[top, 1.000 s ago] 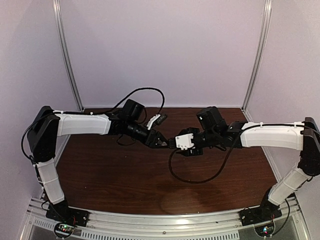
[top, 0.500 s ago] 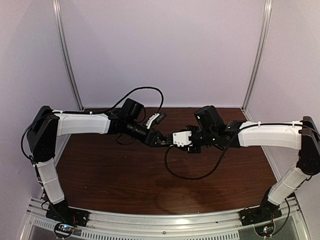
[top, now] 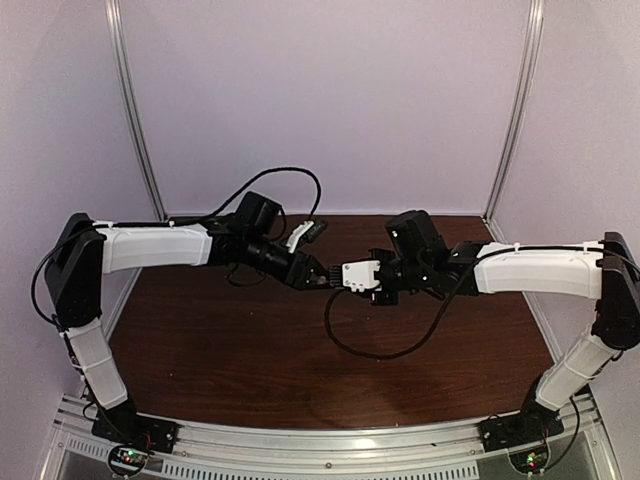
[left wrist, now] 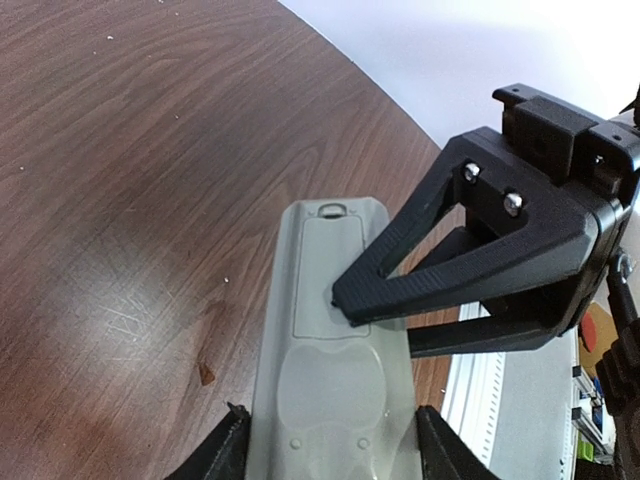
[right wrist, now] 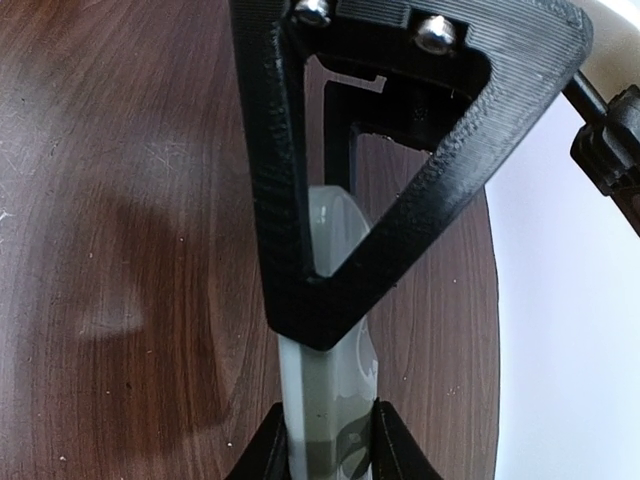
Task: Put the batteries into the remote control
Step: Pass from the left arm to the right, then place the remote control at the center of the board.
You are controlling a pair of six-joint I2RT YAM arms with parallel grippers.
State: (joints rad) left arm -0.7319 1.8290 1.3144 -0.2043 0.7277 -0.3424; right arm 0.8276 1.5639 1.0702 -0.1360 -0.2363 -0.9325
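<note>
The two arms have drifted together over the last second. Their meeting point now sits a little farther left over the table (left wrist: 120, 200) and slightly nearer its far edge, and the gap between the grippers is about the same. I judge this a new step, a handover from the left gripper to the right one, which has only just closed, with no loading begun.

Left of the table's middle, the left gripper (left wrist: 328, 445) is closed across the width of the remote control (left wrist: 315, 390), one finger against each long edge. The remote control appears to be held up off the table, just behind its middle. Its plain grey back faces up toward the left wrist camera. Its cover (left wrist: 318, 260) looks seated, with the latch (left wrist: 333, 210) at the end farthest from the left gripper. The long axis runs roughly across the table, from the left gripper toward the right arm's side, so the latch end points right.

Right of the table's middle, the right gripper (right wrist: 328, 445) is closed on the remote control through its thickness. One finger lies on the back at the cover's edge and the other is beneath. The batteries show in none of the views, and the cover probably has to come off first.
</note>
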